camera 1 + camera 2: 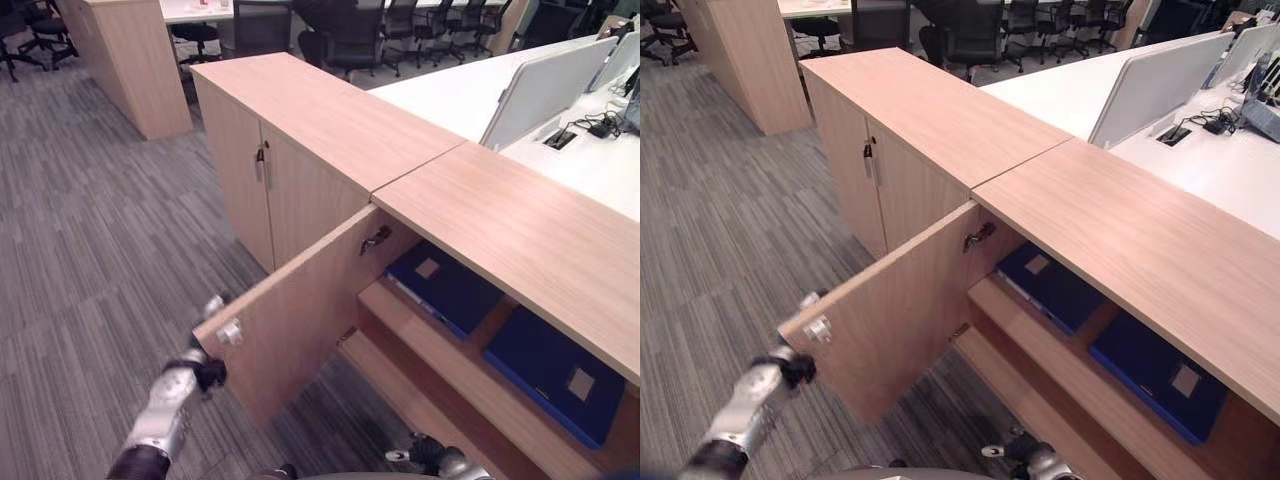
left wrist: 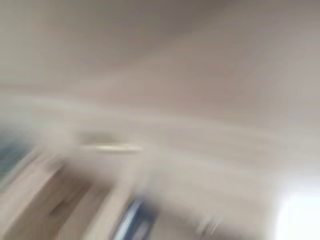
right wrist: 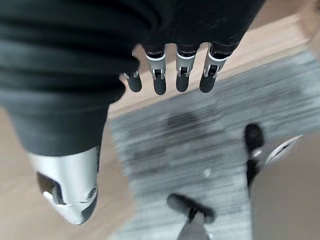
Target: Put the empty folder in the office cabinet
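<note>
Light wood cabinet point(image 1: 330, 130); blue folders point(image 1: 445, 285); grey striped carpet point(image 1: 90, 250).

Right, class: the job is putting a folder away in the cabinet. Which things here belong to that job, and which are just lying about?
Part of the job:
open cabinet door
left hand at the door's outer edge
two blue folders lying on the shelf
right hand, holding nothing

Just lying about:
closed cabinet
office chairs
white desk
</note>
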